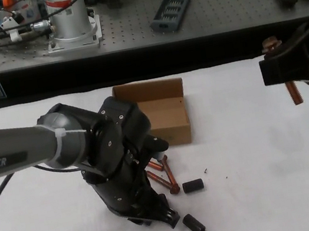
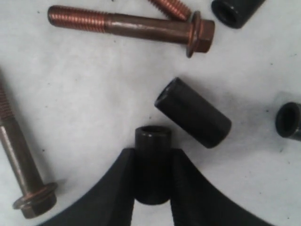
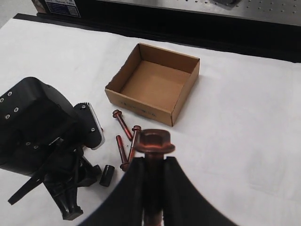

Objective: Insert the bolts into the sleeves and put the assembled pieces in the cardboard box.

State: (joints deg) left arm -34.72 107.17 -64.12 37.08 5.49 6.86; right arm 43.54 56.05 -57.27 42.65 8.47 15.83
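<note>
My left gripper [image 2: 153, 188] is closing on a black sleeve [image 2: 153, 141], standing upright with its open bore facing the camera, low over the white cloth. A second sleeve [image 2: 193, 113] lies just beside it, and copper bolts [image 2: 131, 26] lie around it. In the high view the left gripper [image 1: 160, 213] points down near the loose bolts [image 1: 161, 171] and sleeves [image 1: 193, 186]. My right gripper [image 3: 154, 165] is shut on a copper bolt [image 3: 154, 143], head up. It hangs in the air at the right [image 1: 289, 65], its bolt [image 1: 293, 93] thread down. The cardboard box [image 1: 171, 125] stands open and empty.
Several more sleeves [image 1: 193, 223] lie at the near edge of the cloth. The left arm's body [image 3: 42, 132] stands close to the box [image 3: 141, 108] and the bolts [image 3: 123, 125]. A metal breadboard with a post [image 1: 68, 17] and cables runs behind the cloth.
</note>
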